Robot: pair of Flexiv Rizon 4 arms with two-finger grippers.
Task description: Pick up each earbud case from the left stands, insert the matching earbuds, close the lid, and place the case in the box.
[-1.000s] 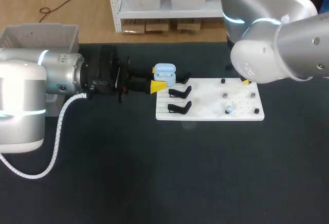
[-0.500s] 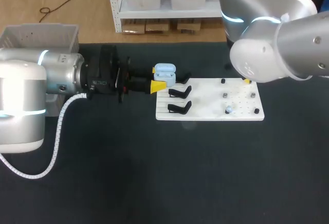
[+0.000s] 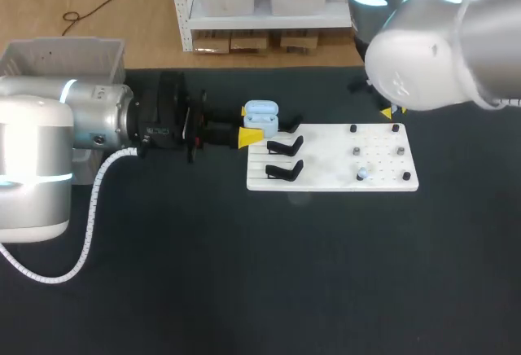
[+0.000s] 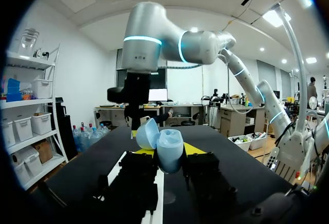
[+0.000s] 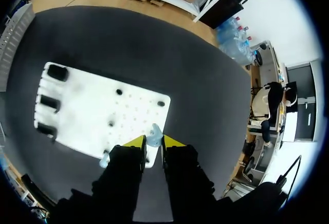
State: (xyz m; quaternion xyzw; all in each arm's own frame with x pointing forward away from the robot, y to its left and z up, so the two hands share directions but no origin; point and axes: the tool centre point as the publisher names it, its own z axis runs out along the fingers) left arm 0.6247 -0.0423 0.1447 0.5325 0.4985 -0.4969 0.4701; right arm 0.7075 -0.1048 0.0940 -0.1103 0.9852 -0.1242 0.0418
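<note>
1. Head view: the left gripper lies level above the table at the left edge of the white board. Its fingers are clamped on the case.
2. The case is pale blue, rounded and glossy. Its lid is hinged open and tipped back, away from the wrist.
3. Three black stands sit on the board's left part, just beside the case.
4. In the right wrist view, the right gripper hangs above the board's right end. Its tips are narrow and pinch a small pale blue earbud.
5. The grey box stands behind the left arm, well apart from the case.
</note>
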